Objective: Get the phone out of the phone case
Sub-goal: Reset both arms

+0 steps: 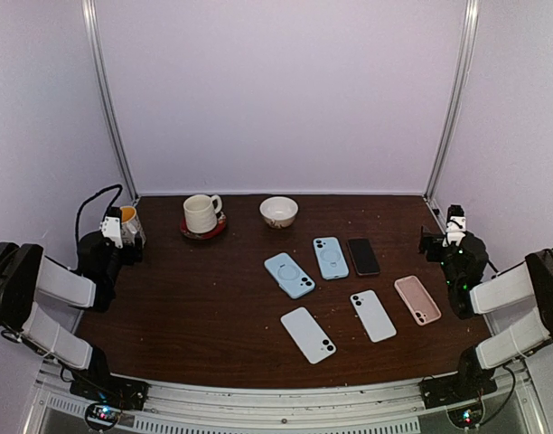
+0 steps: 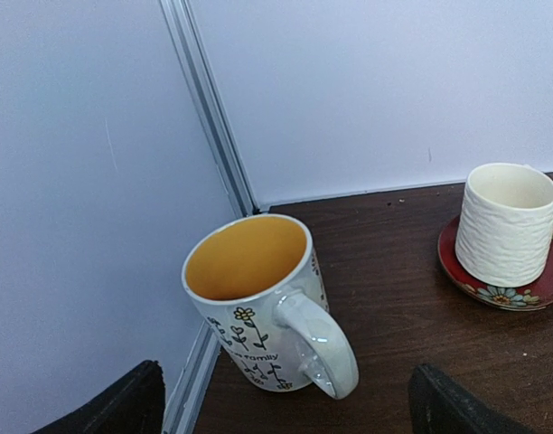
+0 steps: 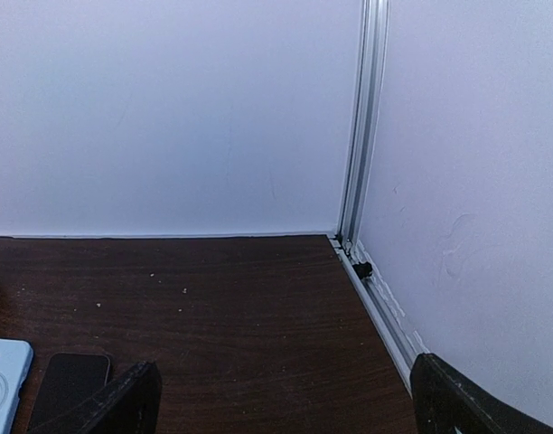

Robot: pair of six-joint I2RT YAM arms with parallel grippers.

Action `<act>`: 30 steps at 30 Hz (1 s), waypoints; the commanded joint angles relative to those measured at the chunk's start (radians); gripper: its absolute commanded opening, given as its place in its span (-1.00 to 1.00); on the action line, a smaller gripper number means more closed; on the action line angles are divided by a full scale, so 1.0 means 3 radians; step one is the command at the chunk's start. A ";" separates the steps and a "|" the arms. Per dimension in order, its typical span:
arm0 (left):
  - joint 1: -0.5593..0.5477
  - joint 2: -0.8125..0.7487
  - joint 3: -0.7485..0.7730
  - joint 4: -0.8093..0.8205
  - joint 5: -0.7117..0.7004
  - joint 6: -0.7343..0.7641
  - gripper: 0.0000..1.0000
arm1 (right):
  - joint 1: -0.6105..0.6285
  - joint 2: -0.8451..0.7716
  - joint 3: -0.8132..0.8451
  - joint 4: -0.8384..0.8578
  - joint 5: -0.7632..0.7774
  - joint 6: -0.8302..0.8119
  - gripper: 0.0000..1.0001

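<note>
Left gripper [image 2: 285,405] & right gripper [image 3: 285,398] are spread wide, empty, at the sides. Nothing is started yet; next, prob. a blue case [image 1: 289,275] must be reached & pinned.

White arm links [image 1: 64,285], black joints [image 1: 10,280], black cable [image 1: 89,206]

A dark brown wooden table [image 1: 213,298] with a visible grain forms the floor of a small booth. Plain, pale lilac-white panels close it in: a back wall [image 1: 276,90], a left wall [image 1: 37,117] and a right wall [image 1: 520,117]. A slim aluminium left post [image 1: 109,99] and right post [image 1: 453,99] stand in the rear corners. Pale specks [image 3: 152,274] dot the wood near the back. A ribbed metal rail [image 1: 285,402] runs along the near edge. The light is soft and even
</note>
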 commanded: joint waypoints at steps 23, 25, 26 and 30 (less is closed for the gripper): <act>0.0030 0.0011 0.0047 0.0142 0.0039 -0.0041 0.95 | -0.0021 -0.0002 0.0057 -0.0005 -0.0035 0.0031 0.99; 0.0030 0.0014 0.0050 0.0142 0.0039 -0.0037 0.95 | -0.0020 -0.0002 0.0059 -0.0007 -0.0036 0.0031 0.99; 0.0030 0.0012 0.0051 0.0142 0.0039 -0.0037 0.95 | -0.0021 -0.0002 0.0061 -0.0013 -0.0035 0.0027 0.99; 0.0030 0.0012 0.0049 0.0142 0.0037 -0.0039 0.95 | -0.0021 0.0021 0.0103 -0.0074 -0.0051 0.0025 0.99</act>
